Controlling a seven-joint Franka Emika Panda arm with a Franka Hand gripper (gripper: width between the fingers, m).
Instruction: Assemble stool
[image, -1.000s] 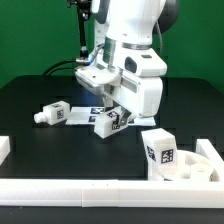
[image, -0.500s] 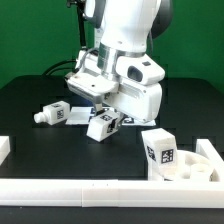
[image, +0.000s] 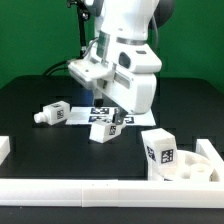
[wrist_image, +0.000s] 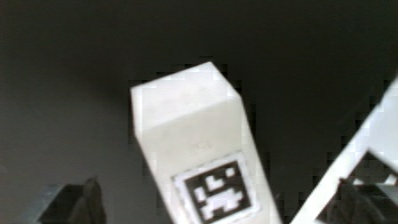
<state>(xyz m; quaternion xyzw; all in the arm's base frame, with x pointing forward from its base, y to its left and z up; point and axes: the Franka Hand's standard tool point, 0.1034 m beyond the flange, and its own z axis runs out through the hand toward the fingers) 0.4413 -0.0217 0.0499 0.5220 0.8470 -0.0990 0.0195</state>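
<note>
Plainly wide-apart jaws on the gripper (image: 114, 112), astride a white stool leg (wrist_image: 196, 120), dark fingertip (wrist_image: 71, 205) clear of it.

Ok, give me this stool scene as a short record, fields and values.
end effector: open, over the middle leg
middle leg: on the table, not gripped
second leg: lying toward the exterior view's left
third leg: upright in the seat
seat: at the exterior view's right
marker board: flat under the arm
</note>
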